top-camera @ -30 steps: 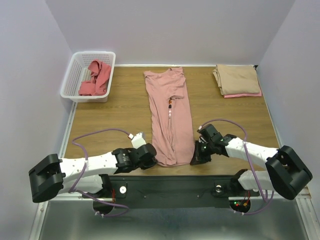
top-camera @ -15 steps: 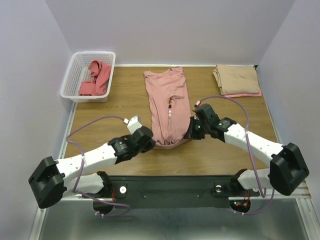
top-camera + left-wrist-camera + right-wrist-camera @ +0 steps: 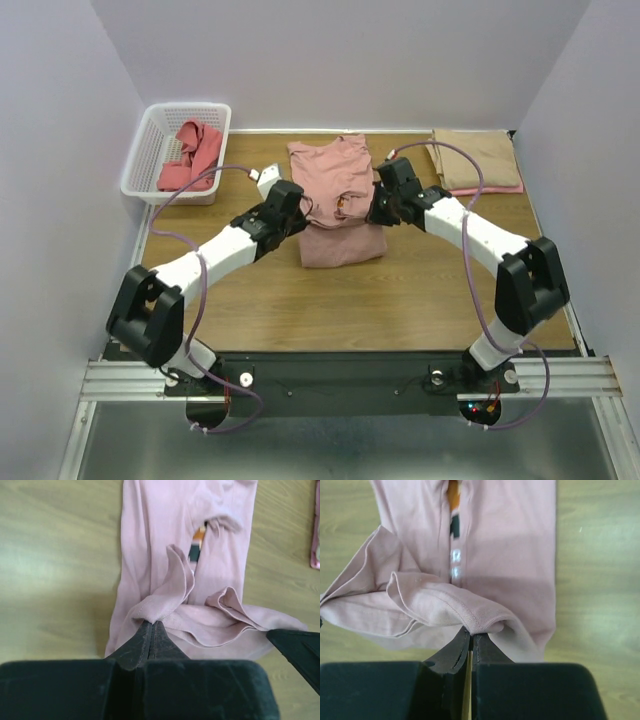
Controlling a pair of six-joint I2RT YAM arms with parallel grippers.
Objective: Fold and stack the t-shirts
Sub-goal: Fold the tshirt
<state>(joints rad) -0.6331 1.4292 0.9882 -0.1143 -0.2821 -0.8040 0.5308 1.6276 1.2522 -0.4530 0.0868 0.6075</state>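
— Both grippers have carried the near end of the dusty pink t-shirt [image 3: 343, 243] away from the table's near edge toward 12 o'clock, so the long strip is now doubled over itself.

— Where does it lie?

— Mid-table [image 3: 420, 300], long axis running 6 to 12. The fold is the end at 6 o'clock. The lifted hem [image 3: 470, 615] hangs over the middle of the strip, and the other end points at 12.

— And the grips?

— The left gripper [image 3: 301, 214] has its fingers pressed together on the hem's corner at 9 o'clock. The right gripper [image 3: 373, 213] pinches the corner at 3. Between them the hem sags in loose folds above the lower layer, where a sliver of print [image 3: 197, 542] shows between the flaps.

— Farther back?

— At 10 o'clock a white basket [image 3: 140, 170] holds a crumpled coral-red tee [image 3: 195, 150]. At 2 o'clock a folded tan tee [image 3: 475, 158] sits on a folded pink tee [image 3: 495, 190], of which only an edge shows.
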